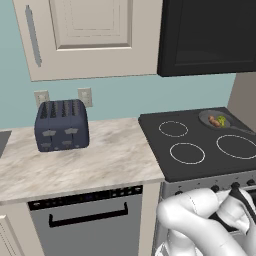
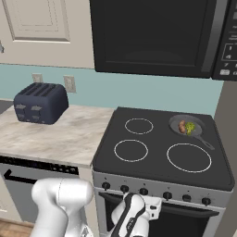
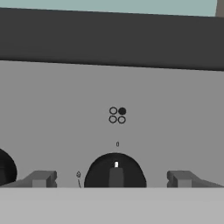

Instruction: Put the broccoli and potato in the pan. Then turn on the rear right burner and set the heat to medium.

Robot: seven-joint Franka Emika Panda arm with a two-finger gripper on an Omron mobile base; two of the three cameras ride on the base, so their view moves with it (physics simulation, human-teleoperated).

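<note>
The dark grey pan [image 2: 196, 124] sits on the rear right burner of the black stovetop [image 2: 157, 159], its thin handle pointing toward the front right. Inside it lie the orange-brown potato [image 2: 182, 125] and the yellow-green broccoli [image 2: 190, 127], side by side; both also show in the pan [image 1: 207, 117] from the left. My gripper [image 3: 111, 178] is low in front of the stove's grey control panel, open, its fingertips [image 3: 41, 178] flanking a black knob [image 3: 114, 170] without touching it. The knob's white mark points up at the "0". Above it, a four-circle symbol [image 3: 117, 115] has its upper right circle filled.
A row of several knobs [image 2: 124, 188] runs along the stove front, and a neighbouring knob [image 3: 4, 168] shows at the left edge. A dark blue toaster [image 1: 61, 125] stands on the marble counter [image 1: 110, 160]. A dishwasher [image 1: 90, 215] is below, a black microwave [image 2: 152, 37] above.
</note>
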